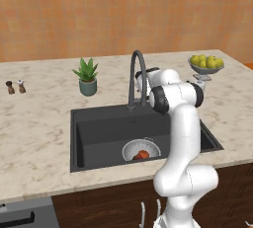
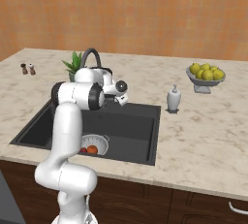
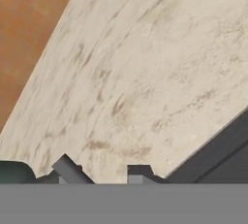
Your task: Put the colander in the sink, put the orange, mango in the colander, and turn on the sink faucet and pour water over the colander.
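The colander (image 1: 131, 147) (image 2: 100, 141) sits in the front of the dark sink (image 1: 99, 133) (image 2: 133, 126). The orange (image 1: 144, 154) (image 2: 92, 149) lies in it beside a redder fruit, the mango (image 2: 83, 150). My arm hides part of the colander. The sink faucet (image 1: 137, 61) (image 2: 91, 52) arches over the basin's back edge, and no water shows at its spout. My gripper (image 1: 144, 83) (image 2: 121, 100) (image 3: 102, 172) hovers right beside the faucet's base. Its tips stand a narrow gap apart over the marble counter (image 3: 145, 72), with the dark faucet lever at the left tip, reaching in between them.
A potted plant (image 1: 88, 76) (image 2: 72, 63) stands left of the faucet. A footed bowl of yellow-green fruit (image 1: 206, 64) (image 2: 205, 75) and a soap dispenser (image 2: 174, 98) stand on the right. Two small shakers (image 1: 15, 87) (image 2: 27, 68) are at the far left.
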Controlling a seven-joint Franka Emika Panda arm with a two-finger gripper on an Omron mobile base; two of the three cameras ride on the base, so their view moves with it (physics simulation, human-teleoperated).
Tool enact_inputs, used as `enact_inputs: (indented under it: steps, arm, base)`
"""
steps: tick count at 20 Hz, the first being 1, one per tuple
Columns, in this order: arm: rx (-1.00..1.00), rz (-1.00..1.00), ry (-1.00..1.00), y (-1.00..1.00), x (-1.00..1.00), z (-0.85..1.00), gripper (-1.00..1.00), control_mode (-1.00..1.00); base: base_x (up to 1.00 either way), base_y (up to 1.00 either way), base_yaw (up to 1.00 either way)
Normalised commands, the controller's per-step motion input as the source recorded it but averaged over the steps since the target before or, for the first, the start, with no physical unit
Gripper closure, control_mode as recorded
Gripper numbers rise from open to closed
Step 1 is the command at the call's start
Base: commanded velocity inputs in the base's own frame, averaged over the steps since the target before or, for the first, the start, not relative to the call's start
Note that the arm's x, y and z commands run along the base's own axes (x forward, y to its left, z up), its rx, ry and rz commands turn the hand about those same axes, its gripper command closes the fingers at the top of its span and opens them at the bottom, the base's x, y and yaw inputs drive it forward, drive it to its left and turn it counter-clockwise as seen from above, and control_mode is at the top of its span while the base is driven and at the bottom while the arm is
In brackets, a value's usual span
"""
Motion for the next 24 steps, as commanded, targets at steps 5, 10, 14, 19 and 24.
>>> enact_inputs:
  steps: [5,10,14,19,24]
  arm:
    - [0.04,-0.06,0.00,-0.78,-0.26,0.00,1.00,-1.00]
    - [0.06,-0.07,0.00,-0.83,-0.50,-0.01,1.00,-1.00]
    - [0.06,-0.08,0.00,-0.86,-0.71,-0.03,1.00,-1.00]
    - [0.07,-0.06,0.00,-0.79,-0.74,-0.03,1.00,-1.00]
    - [0.07,-0.01,-0.04,-0.50,-0.65,0.04,1.00,-1.00]
  base:
    - [0.00,0.00,0.00]
    - [0.00,0.00,0.00]
    - [0.00,0.00,0.00]
    - [0.00,0.00,0.00]
    - [0.00,0.00,0.00]
